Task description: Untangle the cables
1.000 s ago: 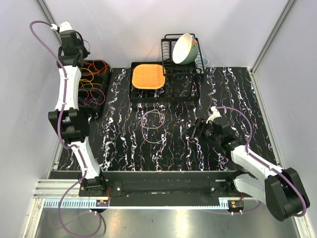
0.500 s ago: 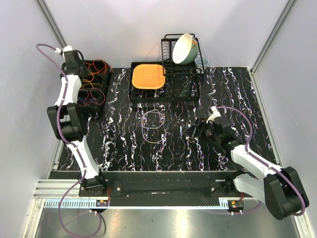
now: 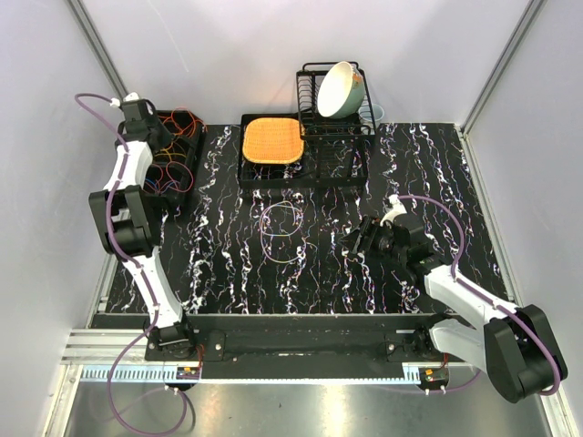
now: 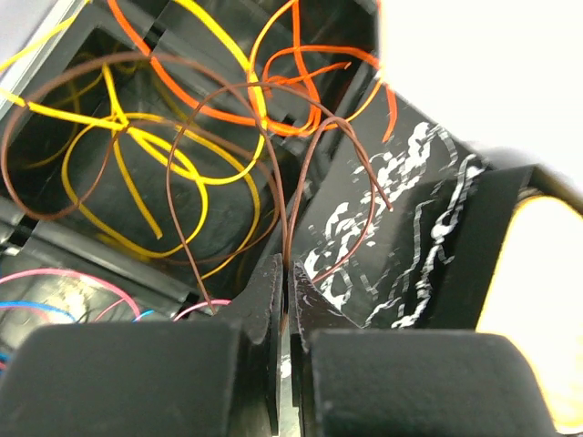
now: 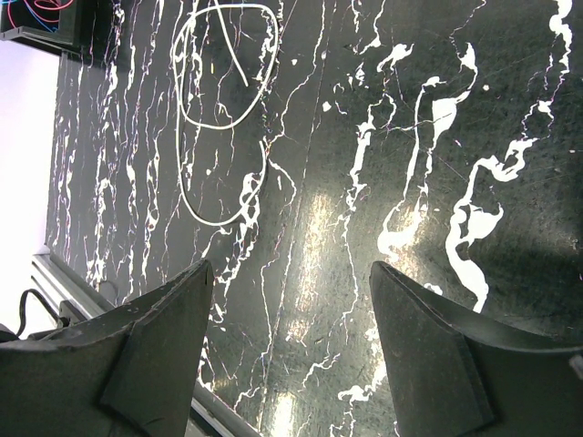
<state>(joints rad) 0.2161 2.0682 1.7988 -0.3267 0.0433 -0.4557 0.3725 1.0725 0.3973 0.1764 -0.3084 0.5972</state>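
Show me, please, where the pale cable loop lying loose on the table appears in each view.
Top external: pale cable loop at table centre, before the orange mat.
Left wrist: not in it.
Right wrist: pale cable loop upper left.
Shared landmark: black cable bin, far left in top external, filling left wrist, top-left corner in right wrist.

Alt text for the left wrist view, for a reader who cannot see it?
The left gripper is shut on a thin brown cable, which rises from the closed fingers in loose loops. Behind it, yellow cables and orange cables lie tangled in a black tray, with a pink cable at lower left.
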